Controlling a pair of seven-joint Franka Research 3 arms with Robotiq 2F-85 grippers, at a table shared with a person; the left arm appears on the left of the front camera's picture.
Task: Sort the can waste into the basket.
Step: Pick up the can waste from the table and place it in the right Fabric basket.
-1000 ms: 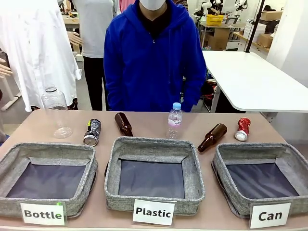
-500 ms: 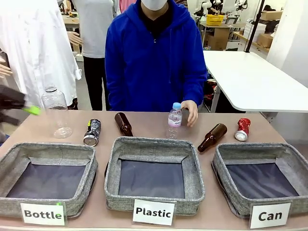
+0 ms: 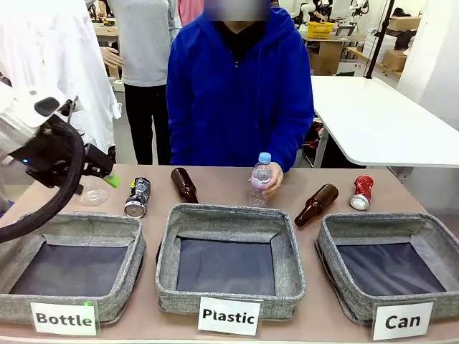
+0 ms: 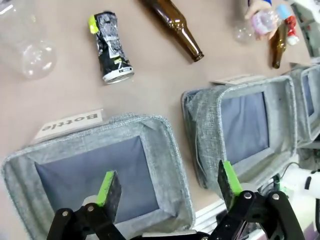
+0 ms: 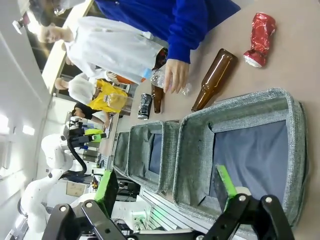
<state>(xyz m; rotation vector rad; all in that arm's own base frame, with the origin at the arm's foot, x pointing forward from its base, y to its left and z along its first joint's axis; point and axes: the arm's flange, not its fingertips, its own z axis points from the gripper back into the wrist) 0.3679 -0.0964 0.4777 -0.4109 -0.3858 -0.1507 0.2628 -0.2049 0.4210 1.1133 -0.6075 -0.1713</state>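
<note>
Beyond the brown table [image 3: 224,188], a large white table [image 3: 373,122] stands at right, a yellow crate [image 3: 320,29] farther back.

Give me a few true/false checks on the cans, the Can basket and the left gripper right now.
1. The red can lies inside the Can basket. False: it lies on the table behind the basket.
2. The person's hand is on the small plastic bottle. True.
3. The left gripper is shut on the black can. False: it is open and empty, and the can lies on the table.
4. The Can basket is empty. True.
</note>
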